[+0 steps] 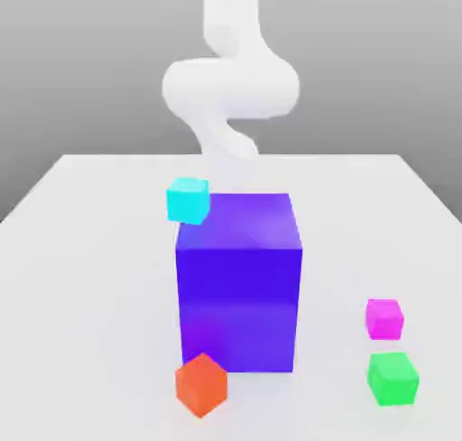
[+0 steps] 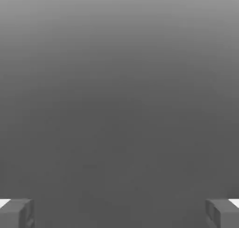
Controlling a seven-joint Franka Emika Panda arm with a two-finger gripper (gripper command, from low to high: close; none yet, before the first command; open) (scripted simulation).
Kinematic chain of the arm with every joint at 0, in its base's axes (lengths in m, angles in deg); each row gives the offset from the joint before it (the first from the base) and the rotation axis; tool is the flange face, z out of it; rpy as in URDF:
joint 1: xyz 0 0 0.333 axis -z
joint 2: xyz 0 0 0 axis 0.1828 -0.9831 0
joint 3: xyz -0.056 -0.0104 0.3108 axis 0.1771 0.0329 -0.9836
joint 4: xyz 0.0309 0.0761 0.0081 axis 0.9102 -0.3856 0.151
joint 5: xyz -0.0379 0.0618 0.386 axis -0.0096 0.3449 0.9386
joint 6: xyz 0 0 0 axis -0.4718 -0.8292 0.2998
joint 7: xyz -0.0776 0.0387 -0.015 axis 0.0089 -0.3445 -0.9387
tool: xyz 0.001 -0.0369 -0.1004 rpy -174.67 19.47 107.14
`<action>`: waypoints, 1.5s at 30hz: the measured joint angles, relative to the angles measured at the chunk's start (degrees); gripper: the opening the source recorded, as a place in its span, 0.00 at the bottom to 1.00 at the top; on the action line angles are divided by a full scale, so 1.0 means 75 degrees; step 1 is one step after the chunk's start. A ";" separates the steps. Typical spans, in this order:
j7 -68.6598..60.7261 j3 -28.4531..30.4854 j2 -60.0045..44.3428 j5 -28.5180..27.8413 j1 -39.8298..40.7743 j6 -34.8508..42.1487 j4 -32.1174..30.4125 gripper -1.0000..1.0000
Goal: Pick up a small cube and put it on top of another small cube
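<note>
"Small orange cube (image 1: 201,386), nearest, in front of the big blue block (image 1: 239,308); small green cube (image 1: 393,379) to the exterior view's right, small magenta cube (image 1: 384,319) just beyond. Which one will the claw (image 2: 119,214) lift?"

"The task leaves that open. Each looks light and stiff, unlikely to crush, perhaps a bit slippery; opposite side faces, midway up, should suit. Small cyan cube (image 1: 188,201) farther back, overlapping the block's top edge, resting on the block. The claw's jaws stand apart, empty"

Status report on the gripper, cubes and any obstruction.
Gripper open, empty. No small cube stacked on another. Large blue block stands under cyan cube and behind orange cube.
</note>
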State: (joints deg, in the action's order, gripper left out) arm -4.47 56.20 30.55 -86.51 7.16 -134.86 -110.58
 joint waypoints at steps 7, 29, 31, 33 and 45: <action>-0.1895 -0.0334 -0.2029 -0.0054 -0.1337 -0.1275 -0.1114 0.50; -0.4720 -0.0405 -0.7783 -0.1310 -0.4263 -0.5198 -0.2932 0.00; -0.4716 -0.0406 -0.7782 -0.1315 -0.4262 -0.5194 -0.2932 0.00; -0.4707 -0.0407 -0.7782 -0.1324 -0.4260 -0.5186 -0.2932 0.00; -0.5042 -0.0778 -0.6102 -0.0191 -0.3484 -0.3092 -0.2511 0.00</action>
State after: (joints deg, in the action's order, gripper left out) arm -42.28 50.36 -15.21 -87.94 -18.97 -158.05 -129.41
